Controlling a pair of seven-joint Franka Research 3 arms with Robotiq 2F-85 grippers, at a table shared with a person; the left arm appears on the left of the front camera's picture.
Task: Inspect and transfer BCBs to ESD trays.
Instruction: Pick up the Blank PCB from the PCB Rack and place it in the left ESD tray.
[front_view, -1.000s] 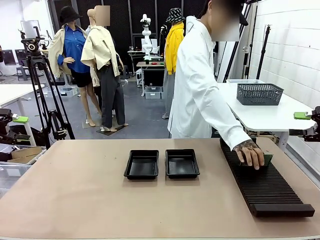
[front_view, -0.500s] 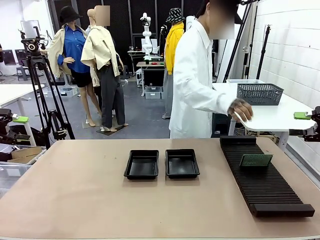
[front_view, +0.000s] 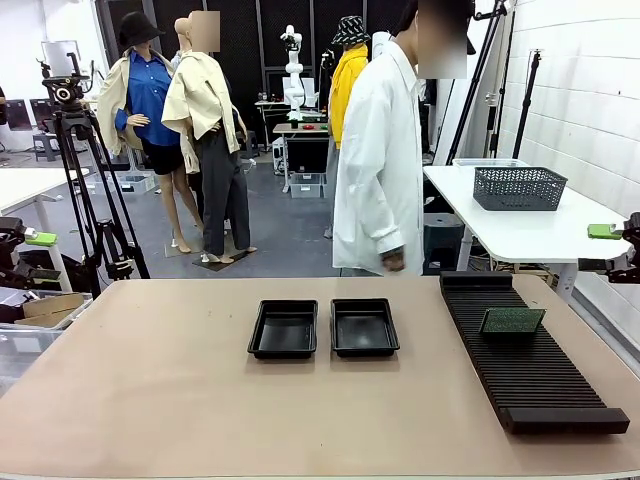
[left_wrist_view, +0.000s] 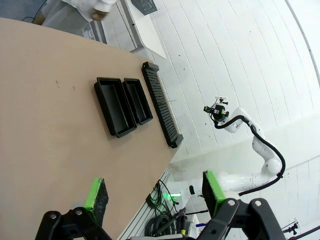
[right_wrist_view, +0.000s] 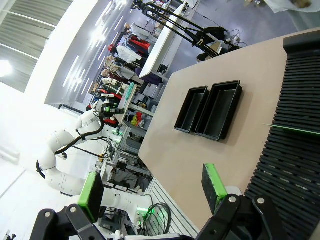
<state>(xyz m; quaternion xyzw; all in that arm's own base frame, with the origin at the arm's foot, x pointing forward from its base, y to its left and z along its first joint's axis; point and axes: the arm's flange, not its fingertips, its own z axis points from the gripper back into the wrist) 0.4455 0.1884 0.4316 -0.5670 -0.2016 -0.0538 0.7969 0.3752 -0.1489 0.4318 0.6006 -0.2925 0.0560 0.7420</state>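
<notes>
One BCB (front_view: 512, 320), a green board, stands on edge in a slot of the long black ribbed rack (front_view: 525, 360) at the table's right. In the right wrist view the BCB (right_wrist_view: 292, 130) is a thin green line. Two ESD trays (front_view: 284, 328) (front_view: 364, 326) lie side by side at mid-table, both bare inside. My left gripper (left_wrist_view: 154, 190) hangs open high over the table's left side, far from the trays (left_wrist_view: 115, 106). My right gripper (right_wrist_view: 151, 186) is open high at the table's right side, holding nothing.
A person in a white coat (front_view: 380, 170) stands at the far edge, one hand (front_view: 393, 260) hanging just behind the table. A grey mesh basket (front_view: 519, 187) sits on a white side table behind the rack. Bare tabletop (front_view: 150, 380) lies left of and in front of the trays.
The person's hand let go of the green board in the rack, lifted away and dropped to their side as they straightened up. Both grippers stayed open and still.
</notes>
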